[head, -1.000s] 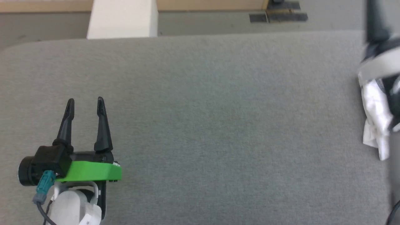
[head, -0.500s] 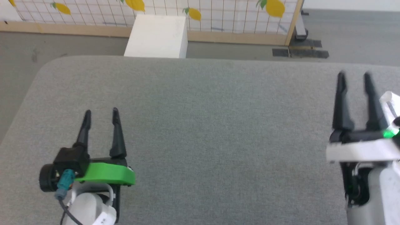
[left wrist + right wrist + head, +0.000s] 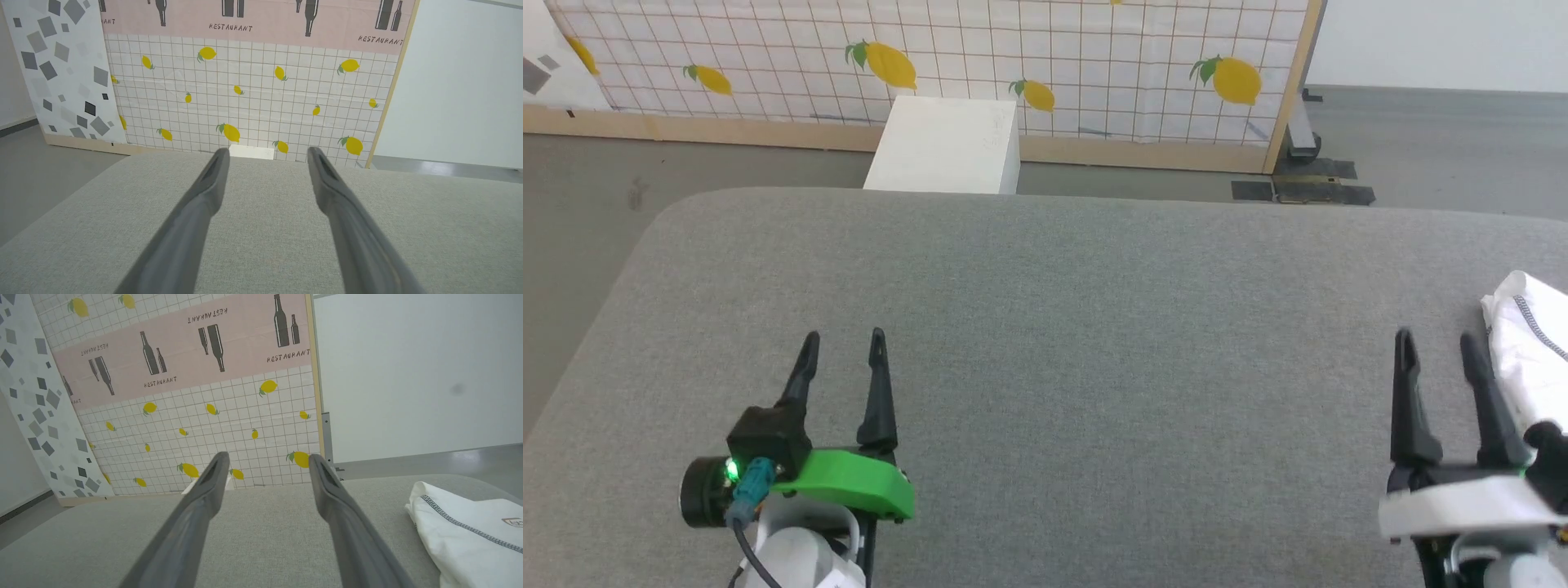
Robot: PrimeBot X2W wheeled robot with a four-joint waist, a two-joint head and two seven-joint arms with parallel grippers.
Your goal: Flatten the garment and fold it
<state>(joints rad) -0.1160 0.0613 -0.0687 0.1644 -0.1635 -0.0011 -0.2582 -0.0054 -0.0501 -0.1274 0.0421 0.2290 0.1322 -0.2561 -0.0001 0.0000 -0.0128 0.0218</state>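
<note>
— Grippers?
— Left gripper point(image 3: 843, 334) and right gripper point(image 3: 1436, 336): fingers spread, nothing between them, toward the grey worktop's point(image 3: 1094, 310) near-left and near-right corners.
— The garment point(image 3: 1531, 351)?
— Lying at the worktop's right edge, just beside the right gripper, apart from it.

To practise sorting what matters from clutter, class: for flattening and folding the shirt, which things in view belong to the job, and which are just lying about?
Job: white garment, on the table's right side; grey table under it.
Lying about: white box behind the table; lemon-print screen.
</note>
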